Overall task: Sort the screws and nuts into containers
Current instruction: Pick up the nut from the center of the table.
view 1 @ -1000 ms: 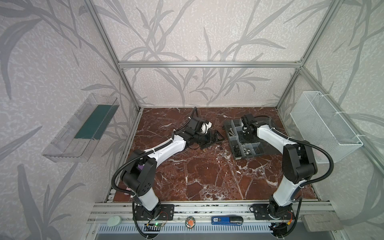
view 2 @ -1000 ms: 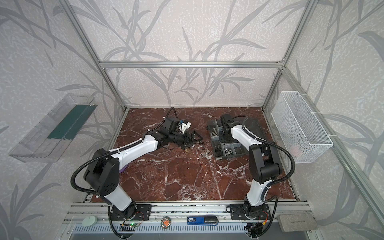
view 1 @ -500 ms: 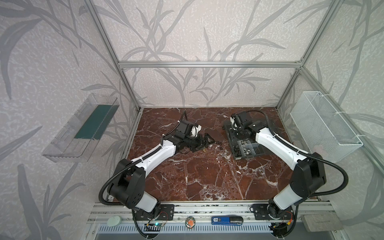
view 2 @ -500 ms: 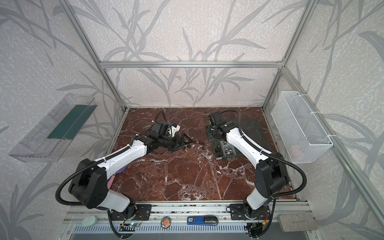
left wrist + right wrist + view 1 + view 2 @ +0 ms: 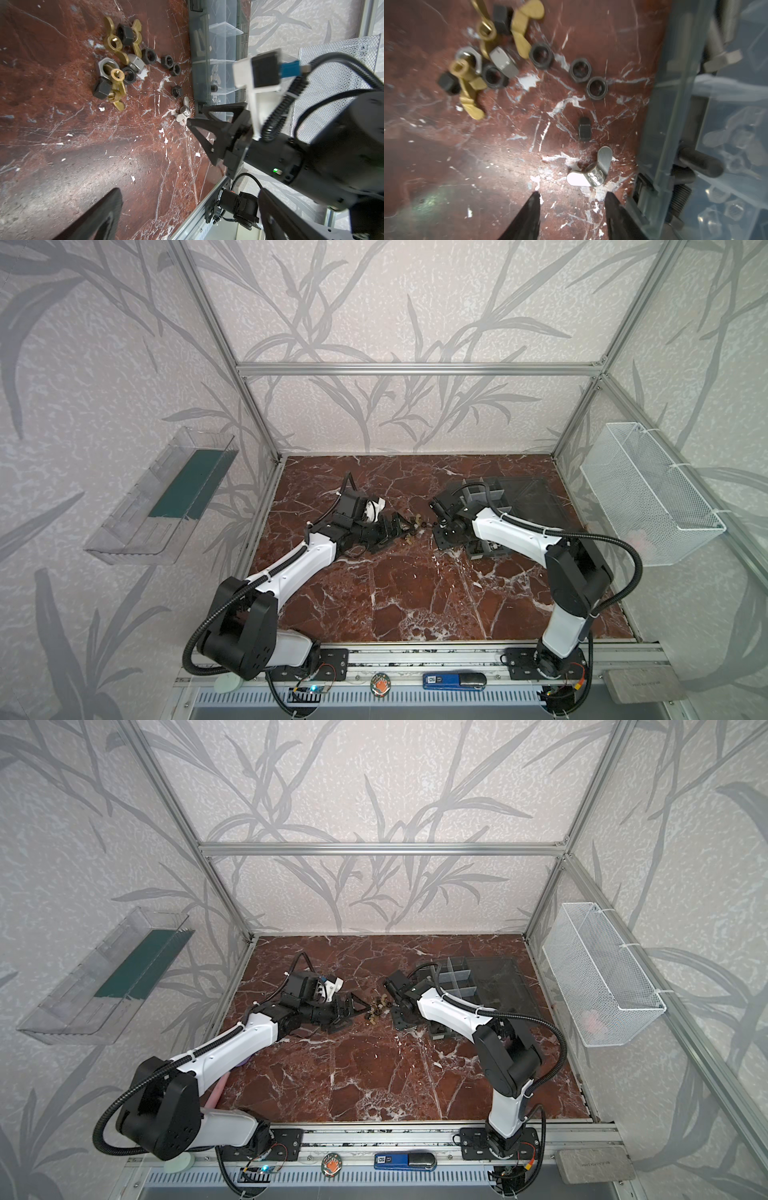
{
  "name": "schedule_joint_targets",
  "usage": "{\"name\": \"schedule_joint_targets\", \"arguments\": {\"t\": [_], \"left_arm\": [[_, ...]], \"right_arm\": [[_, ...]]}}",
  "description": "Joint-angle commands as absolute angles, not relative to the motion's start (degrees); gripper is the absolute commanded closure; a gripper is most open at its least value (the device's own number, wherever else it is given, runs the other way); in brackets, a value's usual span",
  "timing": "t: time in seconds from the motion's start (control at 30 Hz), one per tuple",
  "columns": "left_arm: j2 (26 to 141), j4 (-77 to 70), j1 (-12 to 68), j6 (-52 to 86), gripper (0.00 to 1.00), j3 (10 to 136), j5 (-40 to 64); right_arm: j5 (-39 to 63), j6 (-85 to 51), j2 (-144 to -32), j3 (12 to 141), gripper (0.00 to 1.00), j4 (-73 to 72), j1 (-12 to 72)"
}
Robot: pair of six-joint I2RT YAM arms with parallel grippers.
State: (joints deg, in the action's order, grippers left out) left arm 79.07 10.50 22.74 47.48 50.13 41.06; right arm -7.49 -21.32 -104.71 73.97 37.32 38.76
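Silver wing nut (image 5: 588,174) lies on the marble, just left of organizer box (image 5: 675,104), apart from nut heap (image 5: 500,62). Right gripper (image 5: 572,195) parted, empty, close by. Left gripper (image 5: 392,527) spread wide, empty. Nut looks light, rigid, slick; best pinched across the wings.

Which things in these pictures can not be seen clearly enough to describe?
- loose nuts: too small in both top views to tell types.
- organizer box contents: blurred behind its translucent wall, right wrist view.
- its near compartments: hidden under the right arm in both top views.
- pinkish thing in the wire basket: veiled by mesh in a top view.
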Motion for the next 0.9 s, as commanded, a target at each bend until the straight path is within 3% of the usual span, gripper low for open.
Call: {"name": "schedule_joint_targets", "arguments": {"t": [0.0, 0.6, 0.87], "left_arm": [[78.7, 9.1, 22.4, 47.8, 0.00, 50.1, 42.2], [80.9, 7.3, 22.6, 49.1, 0.01, 51.1, 42.7], [81.0, 7.4, 22.9, 49.0, 0.01, 51.3, 42.6]], "right_arm": [[-9.7, -23.1, -106.5, 73.2, 0.49, 37.3, 38.9], [-11.8, -30.2, -111.0, 71.7, 0.50, 33.9, 37.9], [-9.7, -30.5, -112.6, 71.9, 0.58, 32.2, 37.4]]}}
